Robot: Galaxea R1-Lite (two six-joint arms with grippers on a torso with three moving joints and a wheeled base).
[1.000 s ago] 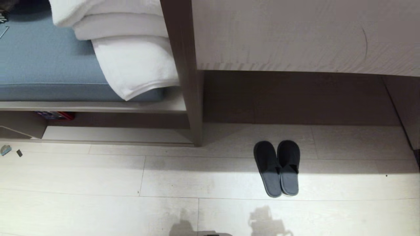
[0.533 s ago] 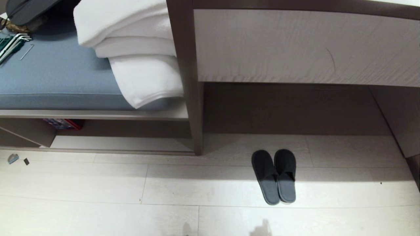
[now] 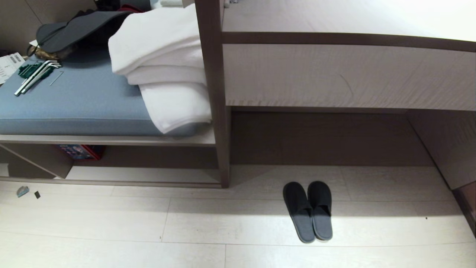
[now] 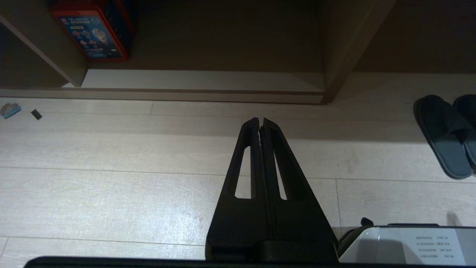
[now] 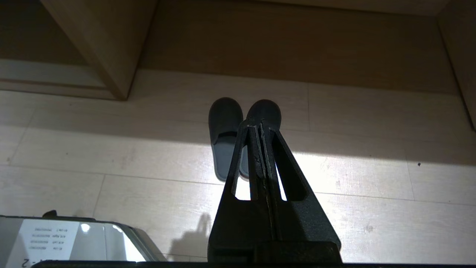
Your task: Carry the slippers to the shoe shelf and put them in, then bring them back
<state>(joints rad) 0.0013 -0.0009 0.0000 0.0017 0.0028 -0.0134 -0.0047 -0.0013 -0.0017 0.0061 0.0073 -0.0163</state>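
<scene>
Slippers [image 3: 308, 210] sit side by side on the pale plank floor [image 3: 111, 223], toes toward the dark recess under the desk counter [image 3: 334, 78]. Going left to right: the shoe shelf [image 3: 141, 174], a low cubby with a pale bottom board, holds a red and blue box [image 3: 80, 151] at its far left; above it white folded towels [image 3: 163, 70] lie on a blue cushion [image 3: 74, 104]. The slippers are well apart from it, past the upright panel. Left gripper [image 4: 260, 121] and right gripper [image 5: 259, 125] both hang over the floor, fingers pressed together, empty.
</scene>
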